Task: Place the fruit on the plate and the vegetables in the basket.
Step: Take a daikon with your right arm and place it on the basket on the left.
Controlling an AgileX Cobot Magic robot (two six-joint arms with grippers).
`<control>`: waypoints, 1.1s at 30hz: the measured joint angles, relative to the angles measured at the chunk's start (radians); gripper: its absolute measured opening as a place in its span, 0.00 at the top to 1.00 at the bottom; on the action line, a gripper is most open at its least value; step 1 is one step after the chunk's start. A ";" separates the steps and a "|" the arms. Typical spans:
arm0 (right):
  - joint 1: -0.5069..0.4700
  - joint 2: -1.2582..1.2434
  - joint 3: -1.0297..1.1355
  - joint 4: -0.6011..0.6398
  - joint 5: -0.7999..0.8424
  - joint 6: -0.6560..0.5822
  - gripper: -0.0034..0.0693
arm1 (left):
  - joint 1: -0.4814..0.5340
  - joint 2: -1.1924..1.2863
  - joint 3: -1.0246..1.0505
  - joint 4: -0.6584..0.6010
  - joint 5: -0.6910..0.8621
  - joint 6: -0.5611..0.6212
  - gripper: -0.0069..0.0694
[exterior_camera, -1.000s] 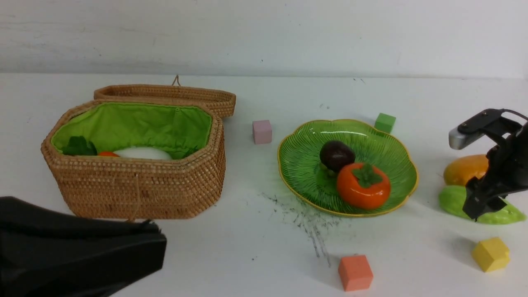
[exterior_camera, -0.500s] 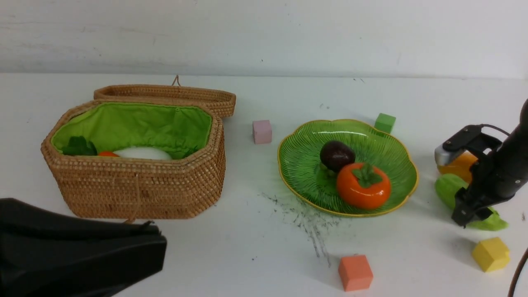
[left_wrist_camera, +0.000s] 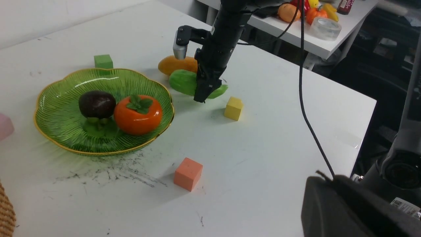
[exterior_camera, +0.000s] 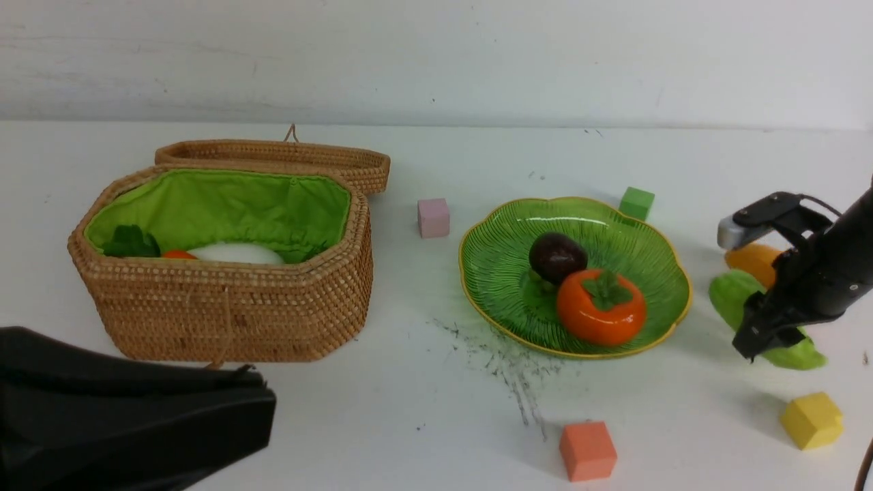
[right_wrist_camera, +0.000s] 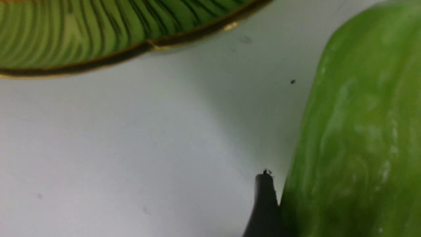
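The pale green gourd (exterior_camera: 726, 300) lies right of the plate (exterior_camera: 498, 232), and my right gripper (exterior_camera: 764, 341) is shut on its middle. In the right wrist view one dark fingertip (right_wrist_camera: 263, 204) presses the gourd's side (right_wrist_camera: 355, 131); the other finger is hidden. The mango (exterior_camera: 750, 259) sits just behind the gourd. The persimmon (exterior_camera: 600, 307) and the purple ball (exterior_camera: 557, 256) rest on the plate. Inside the basket (exterior_camera: 225, 307) show the white radish (exterior_camera: 235, 254) and a bit of the carrot (exterior_camera: 177, 254). My left gripper (exterior_camera: 259, 402) hangs shut at the near left, holding nothing.
Foam cubes dot the table: pink (exterior_camera: 434, 217) between basket and plate, green (exterior_camera: 636, 203) behind the plate, orange (exterior_camera: 587, 450) at the front, yellow (exterior_camera: 811, 420) near the gourd. The basket lid (exterior_camera: 286, 157) lies open behind the basket. Black scuffs mark the table before the plate.
My right gripper has come down and closed on the gourd, and gripper and gourd have shifted left towards the plate. The left arm has stayed still.
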 joint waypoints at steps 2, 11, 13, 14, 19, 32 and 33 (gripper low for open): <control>0.001 -0.070 -0.001 0.028 0.039 0.051 0.32 | 0.000 0.000 0.000 0.000 0.000 0.000 0.88; 0.105 -0.354 -0.040 0.245 0.139 0.346 0.32 | 0.000 0.000 0.000 0.187 0.033 -0.125 0.88; 0.195 -0.372 -0.098 0.293 0.135 0.355 0.32 | 0.000 0.000 0.000 0.323 0.069 -0.244 0.88; 0.247 -0.373 -0.132 0.314 0.121 0.355 0.32 | 0.000 -0.001 0.000 0.382 0.089 -0.297 0.88; 0.513 -0.299 -0.307 0.360 -0.028 0.351 0.32 | 0.000 -0.006 0.000 0.685 0.230 -0.603 0.88; 0.845 0.234 -0.811 0.372 -0.347 0.180 0.32 | 0.000 -0.013 0.000 0.792 0.439 -0.737 0.87; 0.853 0.266 -0.835 0.372 -0.374 0.142 0.32 | 0.000 -0.013 0.000 0.792 0.445 -0.737 0.87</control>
